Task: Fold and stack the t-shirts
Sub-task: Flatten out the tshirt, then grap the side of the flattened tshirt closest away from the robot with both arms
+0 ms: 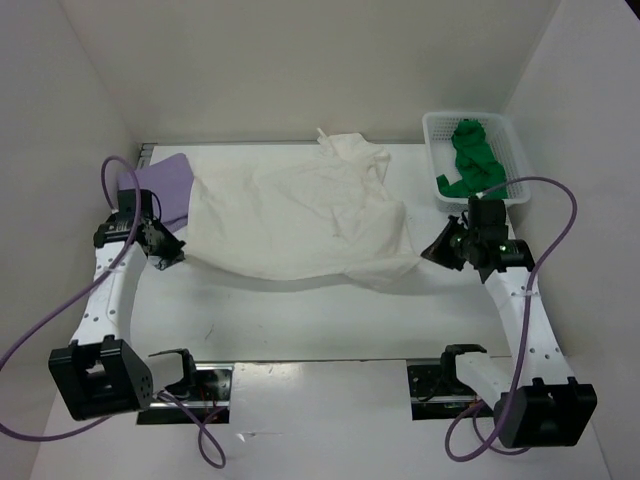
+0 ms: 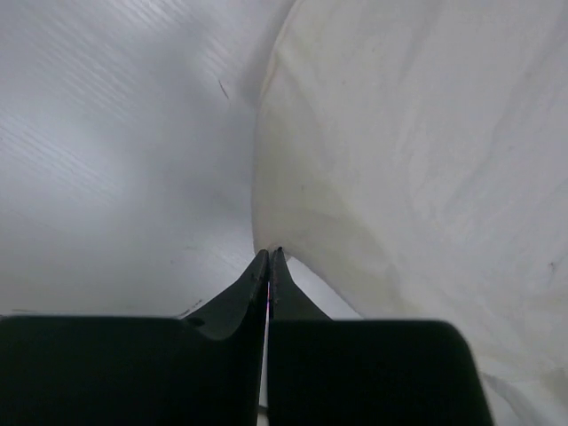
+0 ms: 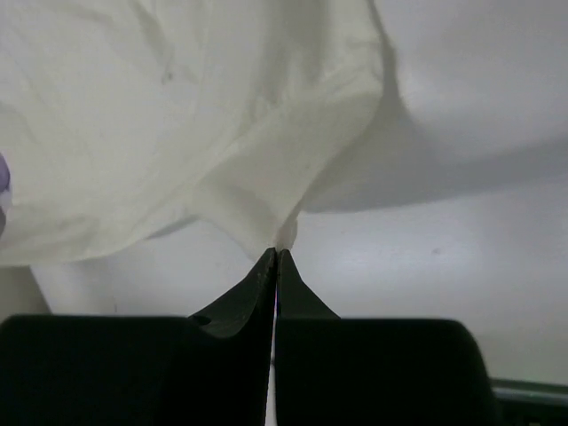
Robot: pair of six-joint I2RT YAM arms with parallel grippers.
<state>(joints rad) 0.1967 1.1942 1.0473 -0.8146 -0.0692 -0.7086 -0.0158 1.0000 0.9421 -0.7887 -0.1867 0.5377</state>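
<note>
The cream white t-shirt (image 1: 300, 215) is stretched between both grippers, its near edge lifted off the table. My left gripper (image 1: 168, 256) is shut on its near left corner (image 2: 275, 240). My right gripper (image 1: 432, 252) is shut on its near right corner (image 3: 266, 222). The lavender purple t-shirt (image 1: 163, 187) lies flat at the far left, partly under the cream one. The bright green t-shirt (image 1: 470, 160) lies bunched in the basket at the far right.
A white plastic mesh basket (image 1: 505, 135) stands at the far right corner. White walls close in the table (image 1: 300, 320) on the left, back and right. Purple cables loop beside both arms.
</note>
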